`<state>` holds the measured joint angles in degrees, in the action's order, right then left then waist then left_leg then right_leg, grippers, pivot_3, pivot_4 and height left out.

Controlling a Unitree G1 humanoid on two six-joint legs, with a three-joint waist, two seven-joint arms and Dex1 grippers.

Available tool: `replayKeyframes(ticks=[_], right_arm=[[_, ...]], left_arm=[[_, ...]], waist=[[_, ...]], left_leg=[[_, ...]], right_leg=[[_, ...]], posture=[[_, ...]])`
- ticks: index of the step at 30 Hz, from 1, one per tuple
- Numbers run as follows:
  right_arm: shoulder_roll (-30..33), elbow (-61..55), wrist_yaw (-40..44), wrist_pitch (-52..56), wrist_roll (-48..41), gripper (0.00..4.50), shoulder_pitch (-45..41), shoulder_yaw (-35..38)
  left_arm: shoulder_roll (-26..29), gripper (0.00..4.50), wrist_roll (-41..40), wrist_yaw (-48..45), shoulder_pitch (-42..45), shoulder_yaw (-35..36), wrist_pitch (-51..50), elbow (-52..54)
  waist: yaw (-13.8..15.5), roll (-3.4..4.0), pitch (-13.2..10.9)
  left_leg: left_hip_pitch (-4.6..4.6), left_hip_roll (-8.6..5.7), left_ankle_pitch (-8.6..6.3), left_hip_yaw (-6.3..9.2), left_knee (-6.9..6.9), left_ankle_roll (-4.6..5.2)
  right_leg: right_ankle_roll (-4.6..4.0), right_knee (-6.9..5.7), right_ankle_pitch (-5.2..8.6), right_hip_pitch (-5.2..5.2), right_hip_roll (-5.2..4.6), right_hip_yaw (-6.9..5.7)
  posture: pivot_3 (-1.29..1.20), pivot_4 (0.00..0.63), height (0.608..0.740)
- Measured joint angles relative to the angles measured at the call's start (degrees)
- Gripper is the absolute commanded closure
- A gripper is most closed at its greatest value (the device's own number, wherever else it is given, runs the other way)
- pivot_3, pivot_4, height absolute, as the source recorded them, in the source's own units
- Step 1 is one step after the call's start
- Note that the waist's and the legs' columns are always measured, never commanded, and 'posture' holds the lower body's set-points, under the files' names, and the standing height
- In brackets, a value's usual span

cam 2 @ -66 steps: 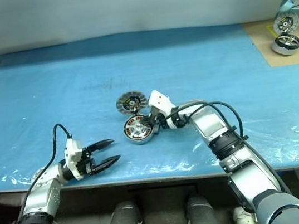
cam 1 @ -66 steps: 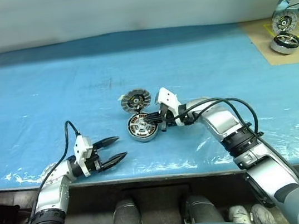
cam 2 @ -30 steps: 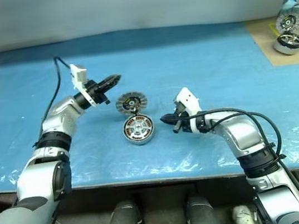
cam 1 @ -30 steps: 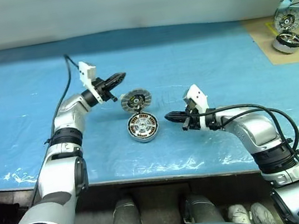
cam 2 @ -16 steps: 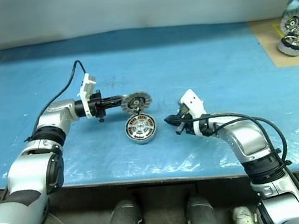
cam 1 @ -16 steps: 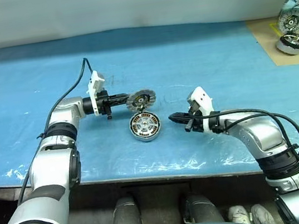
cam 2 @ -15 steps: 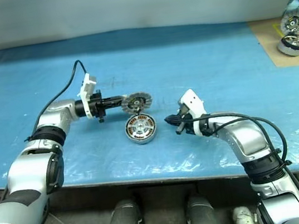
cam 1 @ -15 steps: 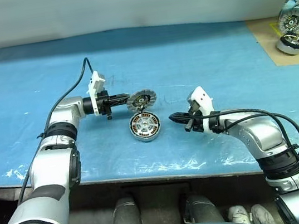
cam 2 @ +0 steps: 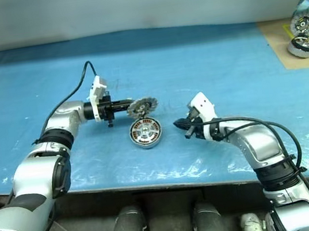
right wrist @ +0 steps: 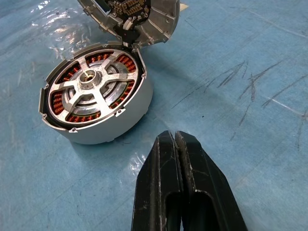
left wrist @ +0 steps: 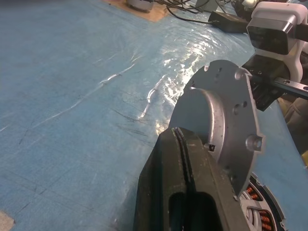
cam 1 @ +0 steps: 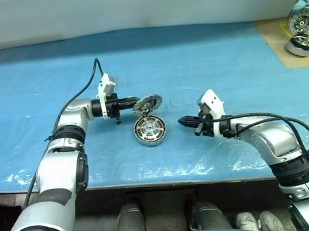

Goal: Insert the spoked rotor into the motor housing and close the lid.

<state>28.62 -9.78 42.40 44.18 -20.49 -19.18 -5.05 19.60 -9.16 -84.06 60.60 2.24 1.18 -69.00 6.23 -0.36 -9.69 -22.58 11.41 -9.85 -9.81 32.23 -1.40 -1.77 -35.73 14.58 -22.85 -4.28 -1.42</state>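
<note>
We found the motor housing (cam 1: 149,129) sitting open-side up on the blue-covered worktop (cam 1: 205,67), near the front edge, copper windings showing between silver spokes around a pale hub. We took those spokes for the spoked rotor (right wrist: 91,91) seated in the cup, though we could not be sure of it. The lid (cam 1: 148,103) stood tilted on edge just behind the housing, its lower rim at or touching the housing's back rim. In the left wrist view its plain grey face with a raised centre faced the camera; in the right wrist view its segmented face leaned over the housing. The left claw (cam 1: 135,101) reached in level from the left, fingers pressed together with no gap, tips against the lid's plain face; it gripped nothing. The right claw (cam 2: 180,124) hung to the right of the housing, apart from it, fingers closed tight and empty. 2 more motor parts (cam 1: 301,35) lay on a brown board (cam 1: 284,49) at the far right.
</note>
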Motion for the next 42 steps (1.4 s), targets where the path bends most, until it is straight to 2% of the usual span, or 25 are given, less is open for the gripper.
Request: replayKeyframes(ticks=[13, 24, 33, 39, 42], right_arm=[[0.1, -0.1, -0.8, 0.1, -0.6, 4.5, 0.3, 0.0], [0.7, -0.6, -1.6, 0.4, -1.5, 4.5, 1.4, 0.5], [2.5, -1.3, -2.2, 0.6, -2.0, 4.5, 1.8, 2.7], [2.4, -2.8, -2.4, 0.0, -2.4, 4.5, -0.9, 4.2], [2.4, -3.9, -1.8, -1.2, -2.2, 3.89, -2.7, 3.6]], left_arm=[[-6.0, 4.48, 0.4, 1.9, 1.1, 0.6, 4.9, -0.5], [-5.8, 4.48, 3.2, -7.1, -1.7, -4.2, 6.6, 0.7], [-4.4, 4.48, 4.4, -8.2, -3.8, -9.6, 14.8, 3.1], [-3.4, 4.48, 0.2, -8.2, -5.6, -10.4, 12.5, 7.1], [-0.9, 4.5, -8.5, -8.1, -7.8, -9.8, 2.6, 17.9]], waist=[[0.3, -0.02, 0.0], [0.9, -0.02, 0.0], [1.0, -0.02, 0.0], [0.9, -0.02, 0.0], [0.8, -0.01, 0.0]], left_leg=[[-0.03, -0.01, 0.0, 0.02, 0.01, 0.01], [-0.03, -0.01, 0.0, 0.02, 0.01, 0.01], [0.01, 0.0, 0.0, 0.02, 0.01, 0.0], [0.0, 0.01, 0.0, 0.02, 0.01, 0.0], [-0.06, 0.03, 0.0, 0.0, 0.0, 0.0]], right_leg=[[0.0, 0.01, 0.0, 0.0, -0.01, -0.02], [0.0, 0.01, 0.0, 0.0, -0.01, -0.02], [0.0, -0.01, 0.0, 0.01, -0.01, -0.01], [0.0, -0.02, 0.0, -0.01, -0.01, -0.01], [-0.02, -0.06, 0.01, -0.11, 0.0, 0.0]], posture=[[0.0, 0.15, 0.74], [0.0, 0.15, 0.74], [0.0, 0.15, 0.74], [0.0, 0.15, 0.74], [0.0, 0.15, 0.74]])
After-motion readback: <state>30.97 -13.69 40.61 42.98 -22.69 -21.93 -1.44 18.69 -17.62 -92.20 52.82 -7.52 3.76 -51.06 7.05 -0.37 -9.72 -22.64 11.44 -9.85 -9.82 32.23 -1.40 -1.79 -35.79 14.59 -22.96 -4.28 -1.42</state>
